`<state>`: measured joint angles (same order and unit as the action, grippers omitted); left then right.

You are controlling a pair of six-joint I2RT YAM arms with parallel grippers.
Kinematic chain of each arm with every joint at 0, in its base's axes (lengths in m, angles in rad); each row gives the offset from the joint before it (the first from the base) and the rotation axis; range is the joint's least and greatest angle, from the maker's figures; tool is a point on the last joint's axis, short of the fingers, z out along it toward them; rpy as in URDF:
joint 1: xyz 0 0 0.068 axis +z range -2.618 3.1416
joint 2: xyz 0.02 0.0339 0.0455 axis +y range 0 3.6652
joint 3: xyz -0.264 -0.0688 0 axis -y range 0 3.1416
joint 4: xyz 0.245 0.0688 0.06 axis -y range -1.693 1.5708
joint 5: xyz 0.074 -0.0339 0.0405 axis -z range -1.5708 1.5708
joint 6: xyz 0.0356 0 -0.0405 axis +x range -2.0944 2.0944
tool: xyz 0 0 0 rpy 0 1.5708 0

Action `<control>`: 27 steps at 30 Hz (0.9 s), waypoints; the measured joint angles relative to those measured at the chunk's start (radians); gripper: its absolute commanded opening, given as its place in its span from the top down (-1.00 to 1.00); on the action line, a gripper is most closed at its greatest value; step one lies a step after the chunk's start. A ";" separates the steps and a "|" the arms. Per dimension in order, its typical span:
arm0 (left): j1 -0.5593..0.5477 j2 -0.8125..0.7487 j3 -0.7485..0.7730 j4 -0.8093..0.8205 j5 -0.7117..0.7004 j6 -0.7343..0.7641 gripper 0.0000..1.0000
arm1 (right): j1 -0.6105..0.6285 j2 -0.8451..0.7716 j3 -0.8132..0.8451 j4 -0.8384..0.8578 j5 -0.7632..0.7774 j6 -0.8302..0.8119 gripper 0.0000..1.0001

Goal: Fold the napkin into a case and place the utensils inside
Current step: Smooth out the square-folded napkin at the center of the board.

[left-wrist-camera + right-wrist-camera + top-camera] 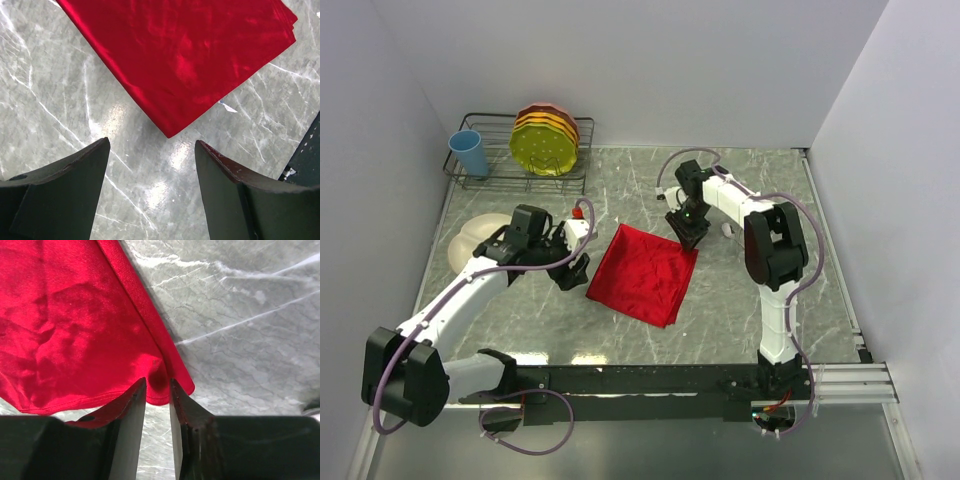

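Grey marble bench [740,300], red napkin [642,272] folded flat at its middle, right pincer [686,236] closing on the napkin's far right corner, left pincer [575,272] spread wide, just beside the napkin's left corner

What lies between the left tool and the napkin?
Nothing: only bare marble tabletop separates the left tool from the napkin, shown in the left wrist view.

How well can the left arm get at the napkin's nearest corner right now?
Probably yes: the left gripper is open, the napkin corner lies just ahead, and only bare table lies between.
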<state>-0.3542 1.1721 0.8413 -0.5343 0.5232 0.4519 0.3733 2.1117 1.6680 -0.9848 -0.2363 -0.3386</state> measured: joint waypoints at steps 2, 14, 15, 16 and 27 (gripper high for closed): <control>0.000 0.005 -0.002 0.002 -0.003 0.000 -0.50 | 0.000 0.008 0.000 -0.003 0.000 0.000 0.35; 0.000 0.019 -0.004 0.007 -0.017 0.004 -0.49 | 0.000 0.023 0.051 -0.033 0.013 -0.012 1.00; 0.000 0.019 -0.004 0.007 -0.017 0.005 -0.49 | 0.000 0.023 0.068 -0.036 0.013 -0.013 1.00; 0.000 0.019 -0.004 0.007 -0.017 0.006 -0.49 | 0.000 0.023 0.079 -0.037 0.013 -0.015 1.00; 0.000 0.050 -0.004 0.006 -0.024 0.035 -0.49 | 0.000 0.034 0.093 -0.050 0.052 -0.055 0.85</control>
<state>-0.3542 1.2217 0.8371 -0.5285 0.4995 0.4870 0.3733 2.1460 1.7607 -1.0344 -0.1841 -0.3935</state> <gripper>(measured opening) 0.743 0.017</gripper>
